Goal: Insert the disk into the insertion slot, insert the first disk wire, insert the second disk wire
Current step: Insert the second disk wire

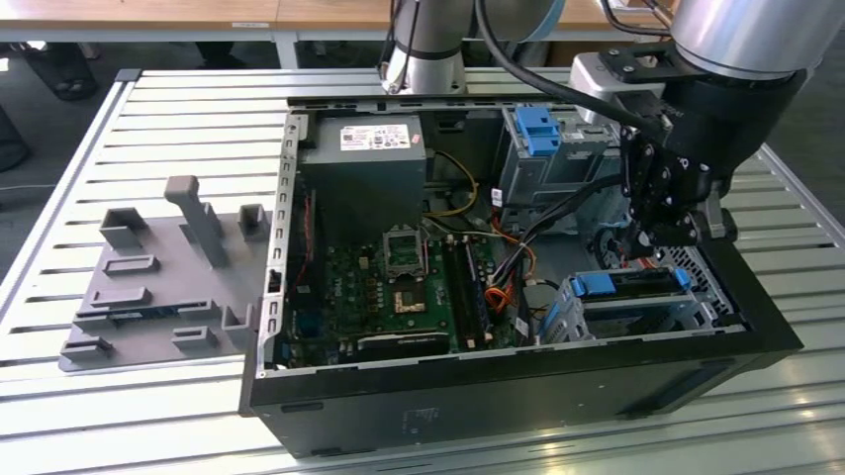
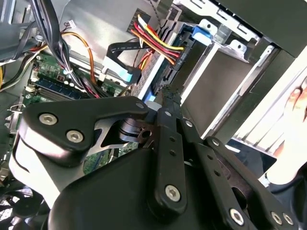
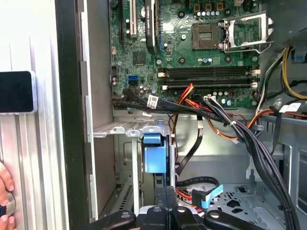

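Note:
The disk [image 1: 631, 284], in its blue carrier, lies in the insertion slot [image 1: 687, 315], a low silver cage at the case's corner on the exterior view's right. My gripper [image 1: 654, 240] hangs just above the disk's inner end. In the first wrist view the gripper [image 3: 165, 201] has its fingers pressed together right behind the blue carrier [image 3: 154, 154]. In the second wrist view the gripper [image 2: 165, 96] points at a black plug on red-yellow-black wires [image 2: 158, 40] at the disk's edge [image 2: 216, 81]. I cannot tell whether anything is pinched. A flat blue-ended cable [image 2: 125, 72] lies loose beside it.
The open black computer case [image 1: 528, 396] lies on a slatted metal table [image 1: 145, 119]. A taller grey cage with a blue tab [image 1: 535, 129] stands behind the slot. Cable bundles [image 3: 230, 124] cross the motherboard [image 3: 192, 52]. A grey fixture [image 1: 158, 277] sits outside the case. A person's hand [image 3: 5, 201] is near the case wall.

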Robot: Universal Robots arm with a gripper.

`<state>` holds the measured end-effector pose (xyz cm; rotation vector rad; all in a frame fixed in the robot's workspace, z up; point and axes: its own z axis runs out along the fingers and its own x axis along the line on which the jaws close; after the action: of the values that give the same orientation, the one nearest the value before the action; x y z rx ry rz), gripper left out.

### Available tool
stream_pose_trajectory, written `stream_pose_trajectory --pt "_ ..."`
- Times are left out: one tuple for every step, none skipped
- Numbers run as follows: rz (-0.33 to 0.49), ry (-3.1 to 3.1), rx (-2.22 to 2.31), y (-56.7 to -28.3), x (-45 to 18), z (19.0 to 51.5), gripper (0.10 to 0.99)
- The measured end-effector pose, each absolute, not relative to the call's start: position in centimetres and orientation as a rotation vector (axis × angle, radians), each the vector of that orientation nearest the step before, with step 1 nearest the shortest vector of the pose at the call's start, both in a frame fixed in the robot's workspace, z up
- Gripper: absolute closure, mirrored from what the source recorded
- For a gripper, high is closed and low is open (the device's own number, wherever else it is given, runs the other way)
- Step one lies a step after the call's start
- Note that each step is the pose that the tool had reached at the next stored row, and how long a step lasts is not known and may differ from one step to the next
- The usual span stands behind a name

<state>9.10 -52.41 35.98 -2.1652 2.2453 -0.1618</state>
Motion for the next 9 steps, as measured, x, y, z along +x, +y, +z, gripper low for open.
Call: stream_pose_trajectory --pt "-0.157 2.246 -2.166 -52.37 9.1 35.99 0.98" --pt "-0.154 2.247 -2.167 -52.32 9.1 35.99 0.98" --pt "-0.15 2.248 -2.168 -52.28 9.1 35.99 0.98" --pt "-0.147 2.247 -2.166 -52.25 9.1 35.99 0.98" --pt "-0.145 2.247 -2.166 -52.21 9.1 35.99 0.98" --pt "-0.144 2.246 -2.166 -52.15 9.1 35.99 0.98" --pt "-0.144 2.246 -2.166 -52.07 9.1 35.99 0.98" --pt "-0.144 2.246 -2.165 -51.99 9.09 35.99 0.98" --pt "-0.143 2.246 -2.165 -51.89 9.08 35.99 0.98"
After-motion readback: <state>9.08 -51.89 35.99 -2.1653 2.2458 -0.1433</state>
